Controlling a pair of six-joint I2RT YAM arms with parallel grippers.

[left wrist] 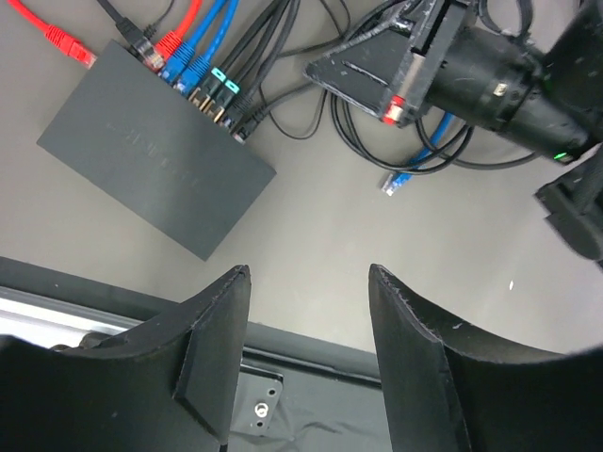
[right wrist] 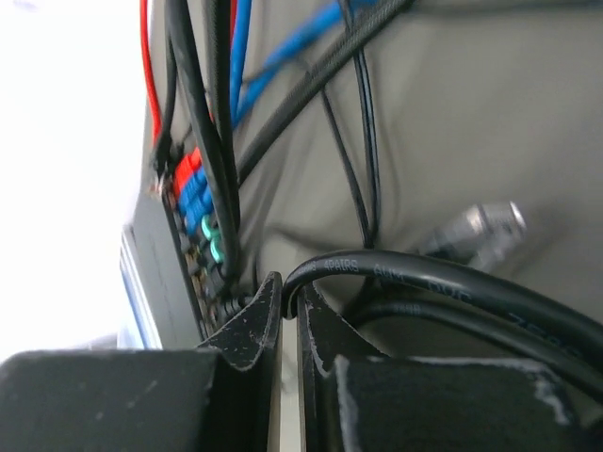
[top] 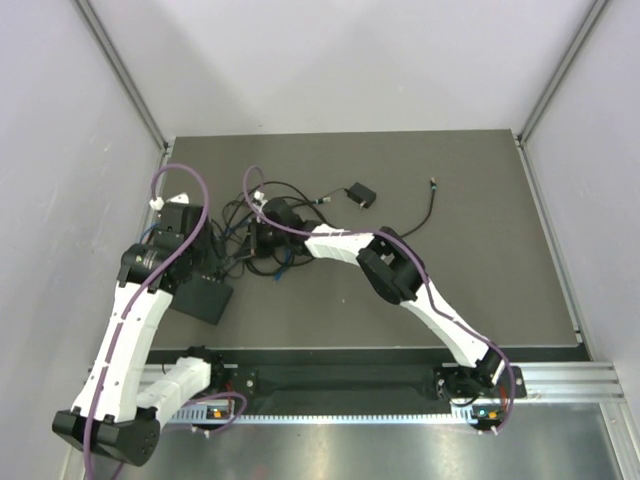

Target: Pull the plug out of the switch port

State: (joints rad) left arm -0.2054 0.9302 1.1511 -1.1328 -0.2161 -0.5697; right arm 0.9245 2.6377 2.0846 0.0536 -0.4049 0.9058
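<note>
Switch port row (left wrist: 203, 89) runs along one long edge of the black switch (left wrist: 141, 160), which lies flat on the surface (left wrist: 377, 226). My right hand (right wrist: 290, 287) is pinched shut beside the end black plug (right wrist: 224, 303), with a black cable (right wrist: 424, 278) at its tips. My left hand (left wrist: 309, 273) hovers half-spread and empty.

Flat matte-black switch (left wrist: 151, 155) is laid flat on bench (left wrist: 311, 235), skewed to its edge. One long side is filled w/ red, blue & black plugs (left wrist: 193, 71). Last black plug (left wrist: 244, 126), at row's end, is seen seated in its switch port (left wrist: 236, 139), not pulled.
</note>
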